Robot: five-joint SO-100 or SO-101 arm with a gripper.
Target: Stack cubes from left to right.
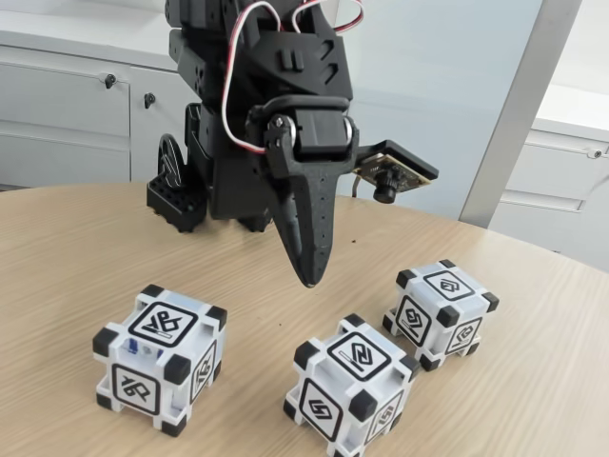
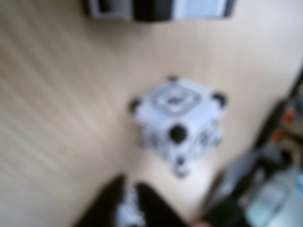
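Observation:
Three white cubes with black corners stand apart in a row on the wooden table in the fixed view: the left cube [image 1: 162,357], the middle cube [image 1: 350,390] and the right cube [image 1: 441,312]. My black gripper [image 1: 309,276] hangs point-down above the table, behind the left part of the middle cube. It touches none of them, and its fingers are together with nothing held. The blurred wrist view shows one cube [image 2: 177,123] at centre, another cube [image 2: 156,8] cut by the top edge, and my gripper [image 2: 128,196] at the bottom.
The arm's base [image 1: 181,195] stands at the back of the round wooden table [image 1: 67,286], whose edge curves away at the right. White cabinets [image 1: 67,105] stand behind. Blurred dark and pale shapes [image 2: 270,189] sit at the wrist view's lower right.

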